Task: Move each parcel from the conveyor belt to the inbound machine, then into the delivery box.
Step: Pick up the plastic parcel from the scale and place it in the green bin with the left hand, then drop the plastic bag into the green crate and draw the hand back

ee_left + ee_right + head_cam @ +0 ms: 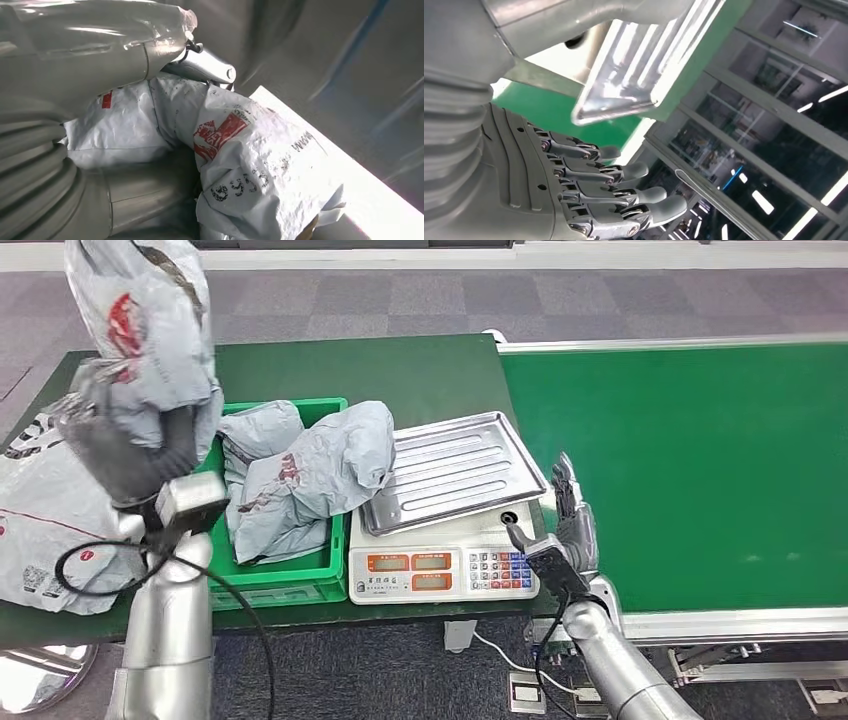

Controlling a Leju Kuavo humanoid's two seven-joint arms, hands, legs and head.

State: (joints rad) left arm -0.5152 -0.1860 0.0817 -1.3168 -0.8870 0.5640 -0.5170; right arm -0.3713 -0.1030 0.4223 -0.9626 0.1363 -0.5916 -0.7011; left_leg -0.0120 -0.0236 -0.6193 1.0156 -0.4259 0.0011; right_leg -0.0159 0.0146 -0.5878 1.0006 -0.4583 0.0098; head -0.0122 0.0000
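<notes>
Gripping grey parcel [150,350] raised at upper left of your head view: left hand [135,455]; green delivery box [290,575] lower left holds two more parcels [310,480]; right hand [570,525] empty, fingers extended, between scale [445,570] and conveyor belt [700,470]

- Dark green flat surface [420,370] carries a green plastic crate [290,580].
- White electronic scale with steel tray [445,565] stands just right of the crate.
- Grey plastic parcel bag [40,520] lies left of the crate.

Parcel-sorting lab — green conveyor belt [690,460], weighing scale [445,570], green crate [290,580].
</notes>
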